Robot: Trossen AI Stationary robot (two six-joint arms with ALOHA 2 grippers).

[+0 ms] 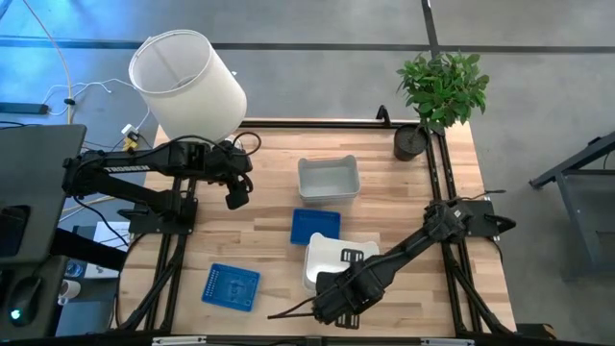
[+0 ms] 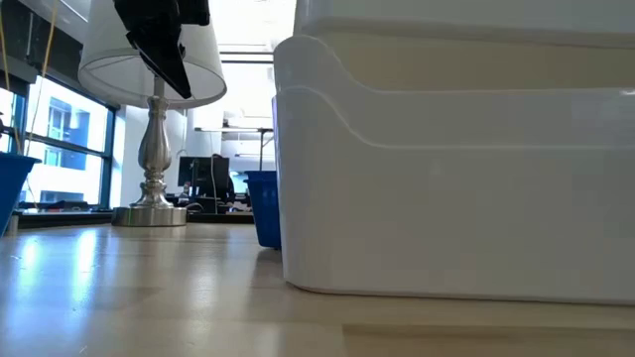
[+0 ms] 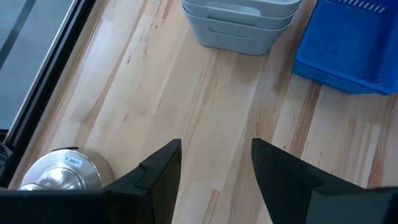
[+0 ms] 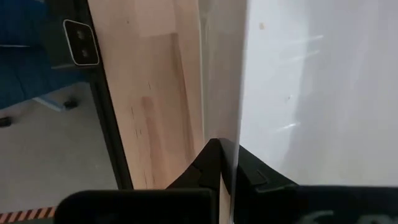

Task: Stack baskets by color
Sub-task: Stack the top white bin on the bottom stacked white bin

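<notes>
A white basket (image 1: 325, 258) sits near the table's front edge and fills the low view (image 2: 456, 169), where two nested rims show and the bottom rests on the wood. My right gripper (image 4: 227, 163) is shut on it, reaching over it in the high view (image 1: 329, 290). A blue basket (image 1: 315, 226) lies just beyond it, touching its far side. Another blue basket (image 1: 231, 286) lies at the front left. Clear-grey baskets (image 1: 329, 180) stand nested at mid-table (image 3: 239, 22). My left gripper (image 3: 216, 146) hangs open above bare wood at the left (image 1: 237, 192). My right gripper pinches the white basket's thin wall at its near rim (image 4: 239, 127), one finger inside the basket and one outside. The fingers come from above, pointing down. The held basket sits nested in the one on the table.
A large white lampshade (image 1: 187, 82) stands at the far left, its metal base (image 3: 62, 171) close beside my left gripper. A potted plant (image 1: 442, 91) stands at the far right corner. The table's black front rail (image 4: 106, 124) runs close to my right gripper.
</notes>
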